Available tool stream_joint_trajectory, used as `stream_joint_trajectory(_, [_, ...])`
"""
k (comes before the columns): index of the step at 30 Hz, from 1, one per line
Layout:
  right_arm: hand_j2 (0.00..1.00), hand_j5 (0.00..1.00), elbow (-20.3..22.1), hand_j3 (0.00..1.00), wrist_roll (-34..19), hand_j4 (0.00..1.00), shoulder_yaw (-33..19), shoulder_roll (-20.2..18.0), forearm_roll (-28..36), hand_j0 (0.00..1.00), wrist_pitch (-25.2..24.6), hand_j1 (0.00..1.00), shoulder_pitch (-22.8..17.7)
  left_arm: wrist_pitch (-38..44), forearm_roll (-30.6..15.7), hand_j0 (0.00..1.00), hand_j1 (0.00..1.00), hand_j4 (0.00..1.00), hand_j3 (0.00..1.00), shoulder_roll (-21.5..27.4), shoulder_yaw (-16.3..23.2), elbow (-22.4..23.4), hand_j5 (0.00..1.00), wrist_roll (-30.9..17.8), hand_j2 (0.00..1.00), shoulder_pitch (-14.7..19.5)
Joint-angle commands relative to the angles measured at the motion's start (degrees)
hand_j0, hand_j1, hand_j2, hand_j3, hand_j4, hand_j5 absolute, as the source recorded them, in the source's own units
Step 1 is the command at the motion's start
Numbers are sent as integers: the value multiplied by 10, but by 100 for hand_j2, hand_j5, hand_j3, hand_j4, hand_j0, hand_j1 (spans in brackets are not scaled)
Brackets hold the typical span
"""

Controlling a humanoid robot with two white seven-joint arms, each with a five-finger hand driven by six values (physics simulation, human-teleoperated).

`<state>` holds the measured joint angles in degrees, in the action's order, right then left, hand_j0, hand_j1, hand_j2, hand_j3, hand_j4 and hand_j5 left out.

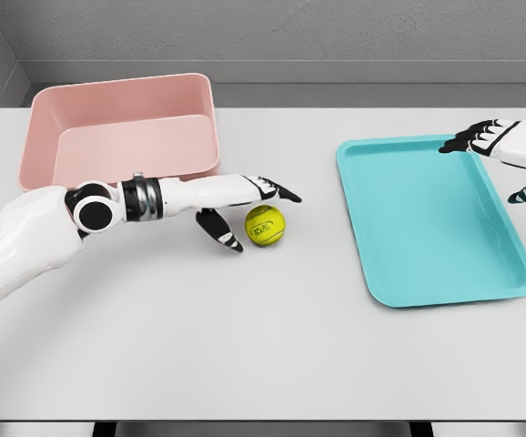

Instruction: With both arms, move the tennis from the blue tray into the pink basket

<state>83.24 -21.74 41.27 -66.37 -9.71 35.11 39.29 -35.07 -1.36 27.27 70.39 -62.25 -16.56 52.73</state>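
A yellow-green tennis ball [265,225] lies on the white table between the pink basket [122,127] and the blue tray [431,218]. My left hand [258,211] reaches in from the left, its fingers stretched over the ball's top and its thumb down at the ball's left side; the fingers are spread and not closed on the ball. My right hand [495,159] hovers over the tray's far right corner, fingers spread, holding nothing. The tray holds nothing.
The pink basket stands at the back left, just behind my left forearm [167,196]. The table's far edge meets a grey wall.
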Motion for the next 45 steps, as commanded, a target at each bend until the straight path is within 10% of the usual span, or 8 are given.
stream_joint_trajectory(1, [100, 100, 0, 100, 0, 100, -1, -1, 3, 100, -1, 100, 0, 1, -4, 100, 100, 100, 100, -2, -1, 3, 100, 0, 100, 0])
stream_joint_trajectory(45, [100, 100, 0, 100, 0, 100, -1, -1, 4, 100, -1, 100, 1, 1, 4, 82, 82, 82, 82, -17, 9, 21, 82, 2, 82, 0])
